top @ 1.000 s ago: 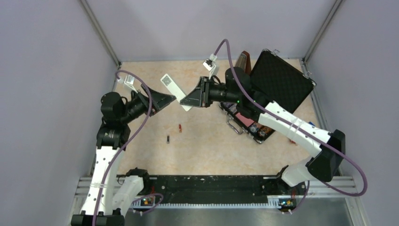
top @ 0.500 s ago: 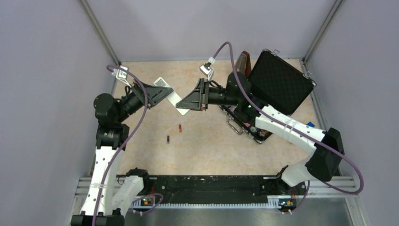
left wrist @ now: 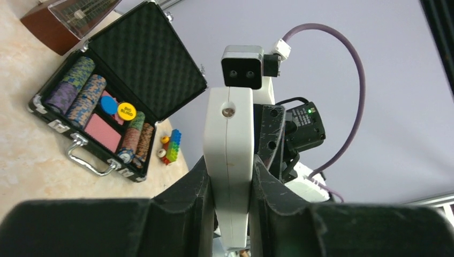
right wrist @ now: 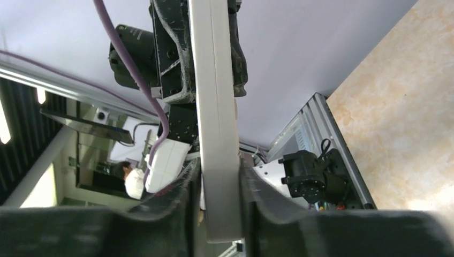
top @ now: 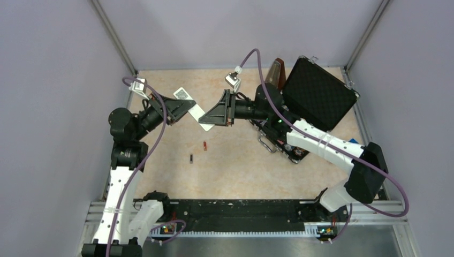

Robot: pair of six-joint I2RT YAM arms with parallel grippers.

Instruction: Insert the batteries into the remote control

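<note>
Pinches remote control (top: 196, 111) mid-air w/ L gripper (left wrist: 227, 184) & R gripper (right wrist: 217, 184). Leaves red battery (top: 204, 145), black battery (top: 191, 157) loose at 6 o'clock. Yet to load either.

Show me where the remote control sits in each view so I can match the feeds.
Top external: remote control upper centre, bridging the left gripper and right gripper.
Left wrist: remote control dead centre, upright between the jaws.
Right wrist: remote control centre, edge-on between the jaws.
Shared landmark: beige tabletop, mid-frame from above; at left in the left wrist view; at right in the right wrist view.
</note>
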